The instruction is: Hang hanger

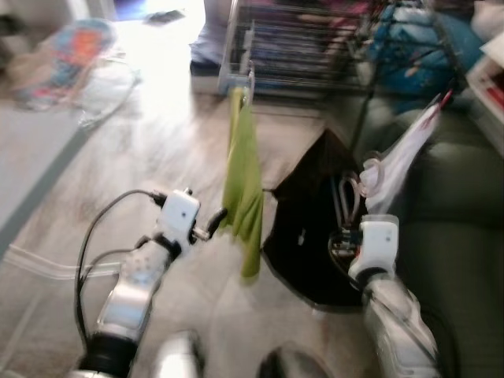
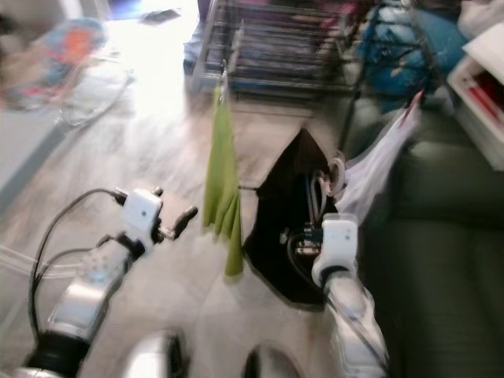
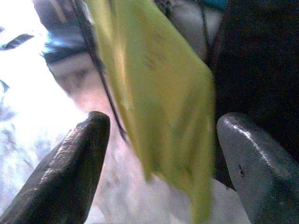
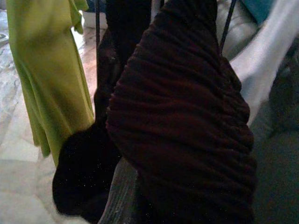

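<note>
A yellow-green garment (image 1: 245, 185) hangs from a thin dark rail over the floor. My left gripper (image 1: 214, 223) is open right beside it; in the left wrist view the green cloth (image 3: 159, 93) hangs between the two black fingers (image 3: 74, 163). A dark maroon garment (image 1: 307, 228) hangs just right of it, and it covers most of the right wrist view (image 4: 182, 121). My right gripper (image 1: 350, 216) is raised against this dark garment, near a pale hanger loop (image 1: 348, 193). A white garment (image 1: 398, 165) hangs further right.
A wire rack (image 1: 299, 39) stands at the back with blue bags (image 1: 417, 47) beside it. A dark green sofa (image 1: 465, 236) fills the right side, with a white shelf (image 1: 492, 79) above it. A baby bouncer (image 1: 71, 55) lies far left on the tiled floor.
</note>
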You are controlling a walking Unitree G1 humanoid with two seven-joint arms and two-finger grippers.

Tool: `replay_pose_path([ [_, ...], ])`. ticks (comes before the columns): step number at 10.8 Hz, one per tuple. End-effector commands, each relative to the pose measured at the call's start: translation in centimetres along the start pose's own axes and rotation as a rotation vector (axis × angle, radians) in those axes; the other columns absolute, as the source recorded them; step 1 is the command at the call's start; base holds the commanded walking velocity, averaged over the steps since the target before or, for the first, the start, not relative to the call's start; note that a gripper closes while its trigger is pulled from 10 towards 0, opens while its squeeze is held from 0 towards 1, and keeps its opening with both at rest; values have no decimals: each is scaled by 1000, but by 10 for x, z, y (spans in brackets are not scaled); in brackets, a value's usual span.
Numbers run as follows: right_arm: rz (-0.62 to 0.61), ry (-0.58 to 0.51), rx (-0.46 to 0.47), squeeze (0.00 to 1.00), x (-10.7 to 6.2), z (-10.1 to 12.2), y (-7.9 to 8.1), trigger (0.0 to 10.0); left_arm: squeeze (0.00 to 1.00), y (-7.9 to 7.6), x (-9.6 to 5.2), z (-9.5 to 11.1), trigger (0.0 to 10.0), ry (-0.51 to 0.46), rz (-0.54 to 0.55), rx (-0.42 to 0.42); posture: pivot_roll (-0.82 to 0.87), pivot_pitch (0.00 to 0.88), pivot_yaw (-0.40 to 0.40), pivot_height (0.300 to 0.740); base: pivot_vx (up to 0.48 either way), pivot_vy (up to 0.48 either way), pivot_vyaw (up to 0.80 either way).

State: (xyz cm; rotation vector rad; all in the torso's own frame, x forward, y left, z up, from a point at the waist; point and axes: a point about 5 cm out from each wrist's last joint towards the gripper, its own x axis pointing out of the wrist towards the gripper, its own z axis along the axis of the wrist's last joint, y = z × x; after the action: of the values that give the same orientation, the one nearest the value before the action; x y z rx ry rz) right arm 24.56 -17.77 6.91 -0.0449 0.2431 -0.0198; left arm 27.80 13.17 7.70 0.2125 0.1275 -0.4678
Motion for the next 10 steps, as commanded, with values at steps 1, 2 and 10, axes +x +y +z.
replay_pose_path([
  [1, -13, -35, 8, 0, 1, 7, -2, 10000, 0, 2, 1, 4, 10000, -8, 5, 15, -63, 77, -48, 740, -296, 0, 0],
  [2, -11, -41, 5, 0, 2, 9, -1, 10000, 0, 3, 2, 4, 10000, -9, 5, 16, -64, 73, -48, 740, -300, 0, 0],
  [10, 82, -77, -48, 0, 10, 16, 15, 10000, 0, 3, 3, 5, 10000, -25, 14, 7, -56, 62, -59, 740, -297, 0, 0],
])
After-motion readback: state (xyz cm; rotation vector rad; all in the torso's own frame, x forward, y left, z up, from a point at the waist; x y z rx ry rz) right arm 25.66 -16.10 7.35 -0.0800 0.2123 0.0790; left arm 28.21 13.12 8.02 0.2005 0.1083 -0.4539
